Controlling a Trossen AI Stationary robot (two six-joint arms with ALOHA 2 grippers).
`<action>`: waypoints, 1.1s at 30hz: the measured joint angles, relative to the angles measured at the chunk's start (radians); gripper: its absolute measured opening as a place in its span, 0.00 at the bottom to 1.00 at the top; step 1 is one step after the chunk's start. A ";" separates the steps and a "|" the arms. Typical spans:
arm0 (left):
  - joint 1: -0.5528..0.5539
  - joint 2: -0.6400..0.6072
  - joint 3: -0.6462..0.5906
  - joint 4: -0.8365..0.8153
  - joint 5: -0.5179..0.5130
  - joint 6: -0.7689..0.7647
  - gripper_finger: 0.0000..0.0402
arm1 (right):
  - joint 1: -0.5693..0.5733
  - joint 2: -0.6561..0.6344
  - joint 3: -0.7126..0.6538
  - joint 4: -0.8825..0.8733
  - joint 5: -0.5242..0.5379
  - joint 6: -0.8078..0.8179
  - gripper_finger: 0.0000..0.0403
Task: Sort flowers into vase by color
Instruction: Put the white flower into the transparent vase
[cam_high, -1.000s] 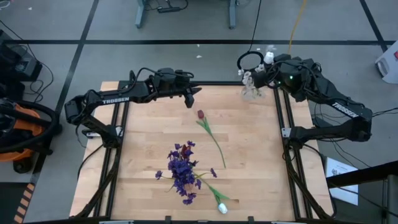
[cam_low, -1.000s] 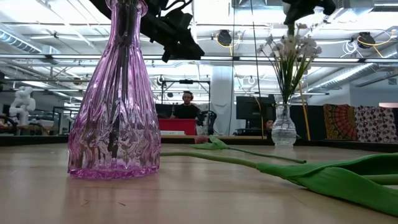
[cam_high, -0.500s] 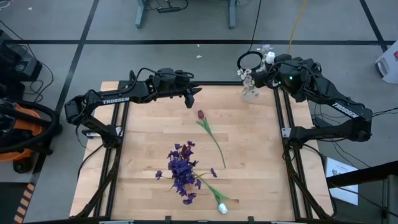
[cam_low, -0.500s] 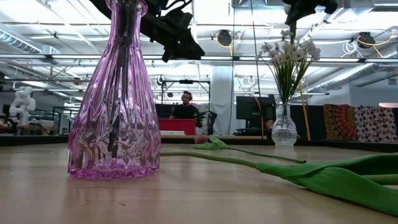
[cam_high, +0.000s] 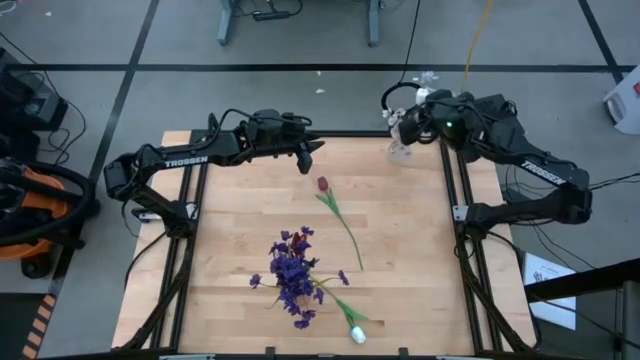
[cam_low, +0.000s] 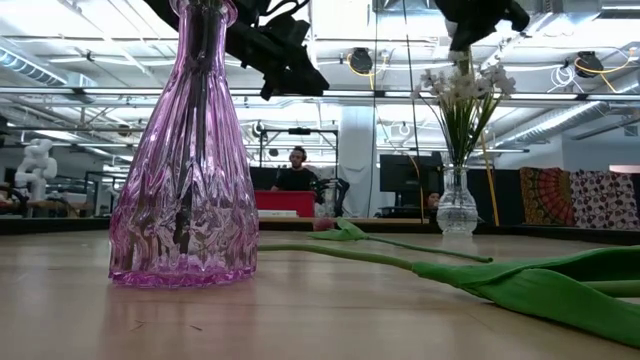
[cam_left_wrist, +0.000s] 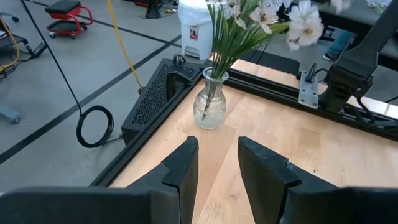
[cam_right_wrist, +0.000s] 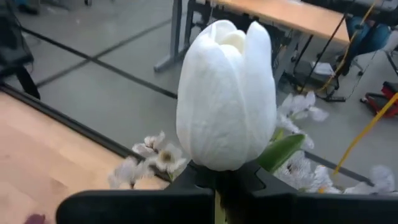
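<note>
At the table's 6 o'clock edge in the high view lies a white tulip (cam_high: 357, 334), its stem running up toward a bunch of purple flowers (cam_high: 293, 271) whose blooms hide the ribbed pink glass vase (cam_low: 186, 160) under them; the low view cuts that vase's mouth off and shows dark stems inside. Just past the bunch, near the centre, a dark red tulip (cam_high: 322, 184) lies flat on its thin curved stem on the pale wood table (cam_high: 230, 230).

At 11 o'clock the left gripper (cam_left_wrist: 217, 163) hangs above the table, its smooth dark fingers parted and empty.

At 1 o'clock a small clear glass vase (cam_left_wrist: 210, 107) holds white blossom sprays (cam_low: 466, 85). Above it the right gripper (cam_right_wrist: 225, 177) is closed on the stem of a white tulip bud (cam_right_wrist: 226, 96), waxy and egg-shaped; the stem below is hidden.
</note>
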 joint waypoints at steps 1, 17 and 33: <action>0.000 0.000 0.000 0.000 0.000 0.000 0.29 | -0.001 0.010 0.000 -0.008 0.001 0.007 0.00; 0.000 0.000 0.000 0.000 0.000 -0.001 0.29 | -0.001 0.064 0.000 -0.078 0.007 0.078 0.01; 0.000 -0.001 0.000 -0.006 0.000 -0.001 0.29 | 0.001 0.017 0.000 -0.088 -0.038 0.088 0.37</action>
